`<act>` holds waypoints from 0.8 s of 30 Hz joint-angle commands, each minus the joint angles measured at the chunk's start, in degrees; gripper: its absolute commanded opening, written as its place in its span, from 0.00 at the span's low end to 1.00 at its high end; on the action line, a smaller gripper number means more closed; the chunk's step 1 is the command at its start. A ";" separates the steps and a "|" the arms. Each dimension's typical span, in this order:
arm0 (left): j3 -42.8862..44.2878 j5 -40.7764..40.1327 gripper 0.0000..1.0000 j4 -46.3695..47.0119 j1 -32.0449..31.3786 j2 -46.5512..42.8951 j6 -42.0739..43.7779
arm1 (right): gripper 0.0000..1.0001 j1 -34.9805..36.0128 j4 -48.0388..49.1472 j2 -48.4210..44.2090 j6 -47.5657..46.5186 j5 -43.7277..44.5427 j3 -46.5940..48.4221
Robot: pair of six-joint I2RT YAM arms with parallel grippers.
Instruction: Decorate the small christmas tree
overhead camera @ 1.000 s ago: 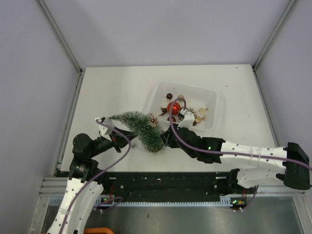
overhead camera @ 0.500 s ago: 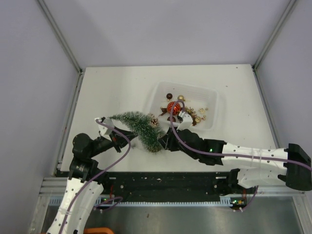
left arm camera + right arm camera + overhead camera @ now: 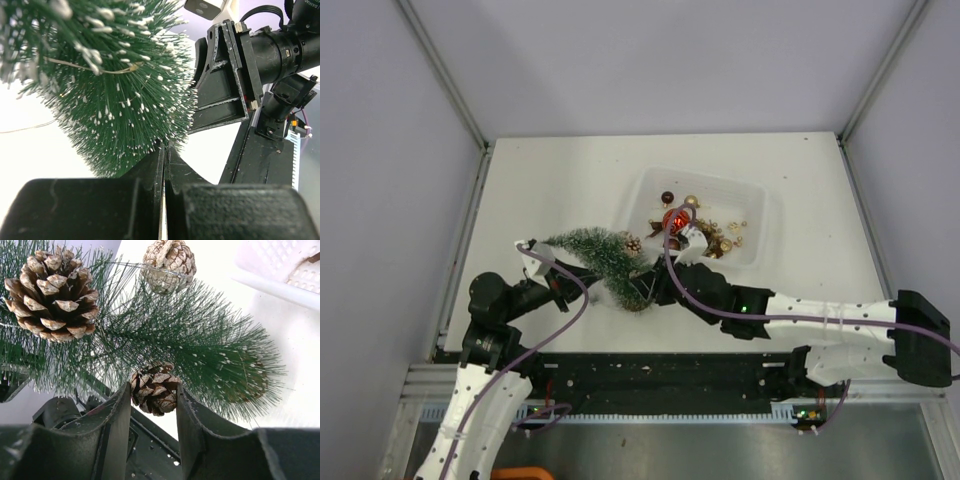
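The small christmas tree (image 3: 601, 256) is held tilted above the table, tip to the far left and wide end toward the arms. A brown pinecone (image 3: 633, 244) hangs on it. In the right wrist view a large pinecone (image 3: 52, 295) and a pale one (image 3: 167, 265) sit in its bristles (image 3: 210, 350). My right gripper (image 3: 153, 386) is shut on a small brown pinecone (image 3: 155, 396), pressed against the tree's wide end (image 3: 646, 284). My left gripper (image 3: 165, 147) is shut, its tips in the tree's lower bristles (image 3: 125, 100); it shows in the top view (image 3: 567, 283) too.
A white tray (image 3: 765, 215) behind the tree holds a red bauble (image 3: 673, 220) and several small gold and brown ornaments. The tray's rim (image 3: 280, 280) is close on the right of the right wrist view. The right arm's wrist (image 3: 235, 75) is just past the tree.
My right gripper has moved slightly left at the tree's wide end, carrying the small pinecone. The tree and left arm have hardly moved.
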 commanded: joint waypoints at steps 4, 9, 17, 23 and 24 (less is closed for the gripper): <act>1.35 0.63 0.00 2.27 -0.71 -0.21 0.10 | 0.38 0.71 5.23 1.43 0.16 3.12 2.37; 1.18 0.71 0.00 2.09 -0.80 -0.74 -0.07 | 0.38 0.80 4.18 0.20 2.45 5.58 -1.14; 1.53 0.36 0.00 1.83 -0.80 -0.74 -0.16 | 0.38 0.71 0.84 -3.40 4.03 7.96 -6.06; 1.62 0.54 0.00 1.74 -0.80 -0.48 -0.07 | 0.38 0.71 -0.13 -5.69 3.42 11.03 -6.60; 1.62 0.54 0.00 1.74 -0.80 -0.48 -0.07 | 0.38 0.71 0.04 -5.69 2.98 11.65 -6.08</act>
